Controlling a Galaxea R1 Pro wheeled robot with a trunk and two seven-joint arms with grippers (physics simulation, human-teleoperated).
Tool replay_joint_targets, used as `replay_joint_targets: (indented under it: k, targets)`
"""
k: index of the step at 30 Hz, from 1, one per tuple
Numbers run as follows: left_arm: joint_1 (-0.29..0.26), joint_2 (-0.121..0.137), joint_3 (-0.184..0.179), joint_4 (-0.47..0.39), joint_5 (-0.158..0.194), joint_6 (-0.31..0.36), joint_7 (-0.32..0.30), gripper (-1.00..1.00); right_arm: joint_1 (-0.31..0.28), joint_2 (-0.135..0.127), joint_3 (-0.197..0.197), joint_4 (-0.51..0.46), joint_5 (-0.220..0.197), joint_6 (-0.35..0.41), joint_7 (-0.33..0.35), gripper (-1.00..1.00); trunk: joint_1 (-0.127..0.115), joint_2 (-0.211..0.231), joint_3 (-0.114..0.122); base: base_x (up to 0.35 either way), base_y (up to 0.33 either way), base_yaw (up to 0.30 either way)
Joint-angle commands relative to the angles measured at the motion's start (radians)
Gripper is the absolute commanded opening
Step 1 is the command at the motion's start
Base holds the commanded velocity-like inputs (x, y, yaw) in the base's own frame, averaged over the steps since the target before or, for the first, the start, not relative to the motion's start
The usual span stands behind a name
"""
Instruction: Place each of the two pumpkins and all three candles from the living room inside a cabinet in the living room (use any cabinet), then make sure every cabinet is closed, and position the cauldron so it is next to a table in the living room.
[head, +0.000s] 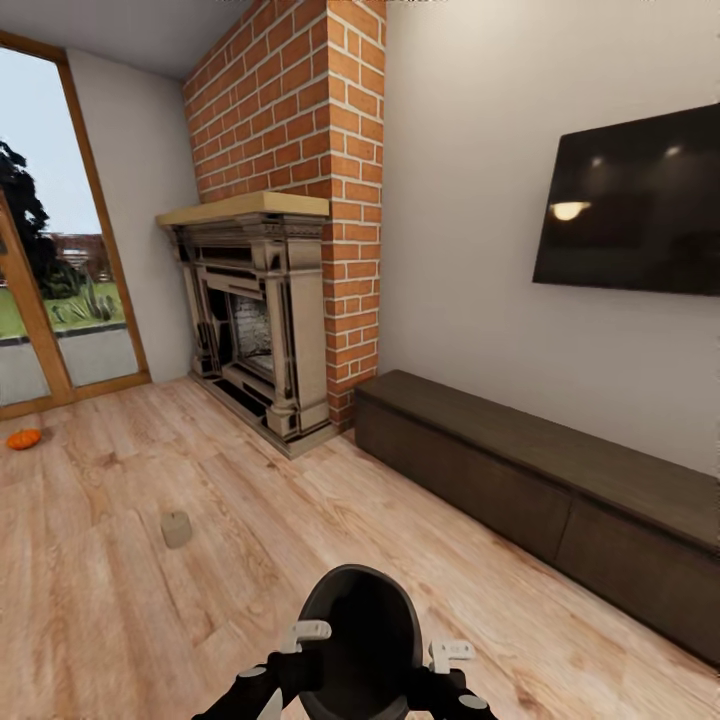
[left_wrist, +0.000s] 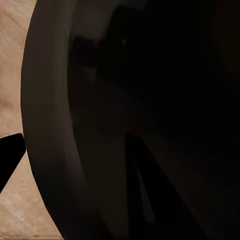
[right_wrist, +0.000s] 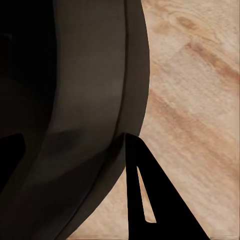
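Observation:
The black cauldron (head: 358, 640) hangs low in front of me, held by its rim between both grippers. My left gripper (head: 298, 655) is shut on the cauldron's left wall (left_wrist: 50, 125), one finger inside and one outside. On the opposite wall (right_wrist: 95, 100) my right gripper (head: 442, 668) is shut the same way. A tan candle (head: 176, 528) stands on the floor ahead to the left. An orange pumpkin (head: 23, 438) lies by the glass door. The long dark-brown cabinet (head: 540, 480) runs along the right wall, its fronts shut. The table is out of view.
A brick fireplace (head: 265, 310) with a wooden mantel stands in the far corner. A black TV (head: 635, 205) hangs above the cabinet. Glass doors (head: 50, 290) fill the left wall. Wood floor (head: 250, 480) stretches between me and the fireplace.

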Motion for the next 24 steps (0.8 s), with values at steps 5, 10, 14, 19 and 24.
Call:
replay_joint_targets:
  k: [5,10,14,19,24]
  targets:
    - [0.000,0.000,-0.004,-0.001,0.005,0.007,-0.003,-1.00,-0.001,0.001,-0.002,-0.009,-0.008,-0.002,0.003,-1.00,-0.001,-0.001,-0.001,-0.257,0.000,0.000]
    - [0.000,0.000,-0.004,-0.001,0.005,0.007,-0.003,-1.00,-0.001,0.001,-0.002,-0.009,-0.008,-0.002,0.003,-1.00,-0.001,-0.001,-0.001,-0.289,0.000,0.000]
    - [0.000,0.000,-0.004,-0.001,0.005,0.007,-0.003,-1.00,-0.001,0.001,-0.002,-0.009,-0.008,-0.002,0.002,-1.00,-0.001,-0.001,-0.001,-0.293,0.000,0.000]
    - [0.000,0.000,-0.004,-0.001,0.005,0.007,-0.003,-1.00,-0.001,0.001,-0.002,-0.009,-0.008,-0.002,0.002,-1.00,-0.001,-0.001,-0.001,-0.295,-0.003,0.027]
    - [0.000,0.000,-0.004,-0.001,0.005,0.007,-0.003,-1.00,-0.001,0.001,-0.002,-0.009,-0.008,-0.002,0.002,-1.00,-0.001,-0.001,-0.001,-0.292,-0.092,0.168]
